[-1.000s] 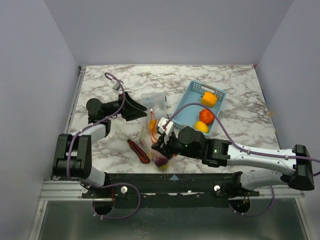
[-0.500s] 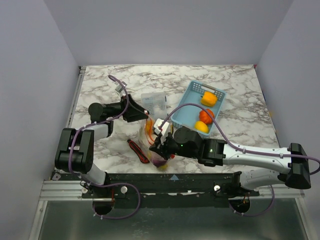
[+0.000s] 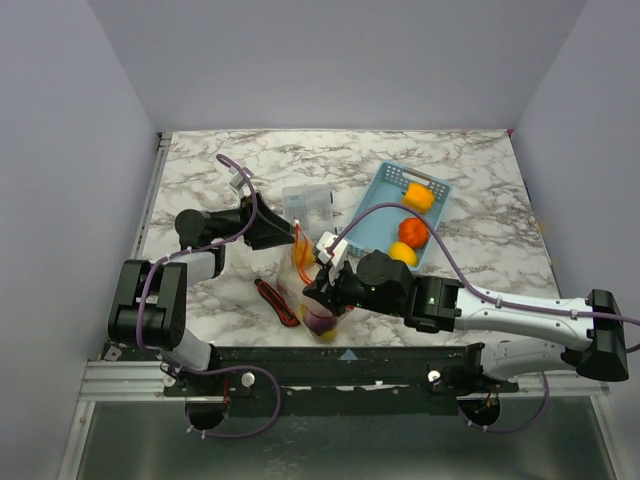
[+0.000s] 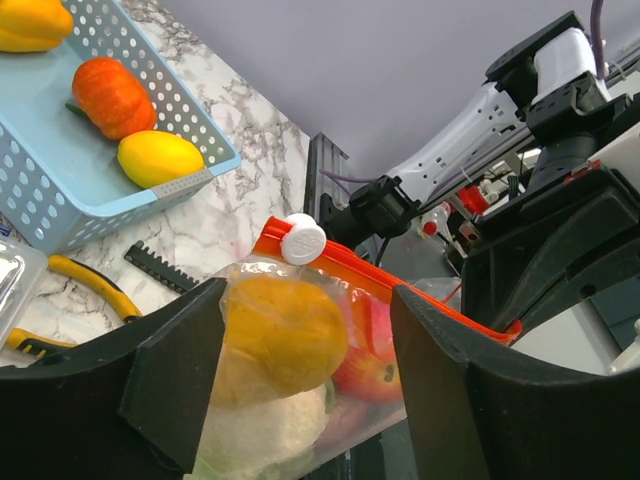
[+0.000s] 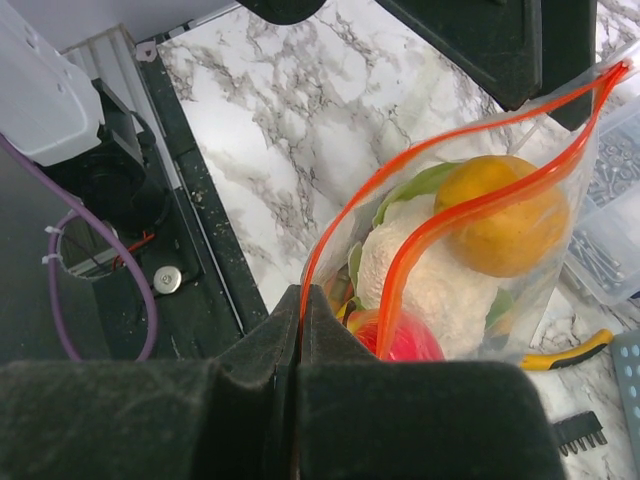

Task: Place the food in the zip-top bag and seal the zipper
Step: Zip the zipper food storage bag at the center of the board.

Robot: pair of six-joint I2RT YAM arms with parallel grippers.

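Top external view: my right arm (image 3: 500, 305) lies low, stretched leftward across the desk (image 3: 480, 170), and my left arm (image 3: 200, 262) is folded at the elbow with its wrist pointing right; both meet at the zip-top bag (image 3: 300, 264) standing near the front edge. At one end my right fingers (image 5: 250, 350) are pressed together, clamped on the zipper (image 4: 400, 287). At the bag's other end my left fingers (image 4: 170, 380) stand apart, straddling it, with food (image 4: 280, 335) inside.

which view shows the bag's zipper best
Right wrist: both halves of the zipper run parted above the food, from the shut right gripper outward. Left wrist shows it side-on with its white slider. The top view shows only a small stretch of it.
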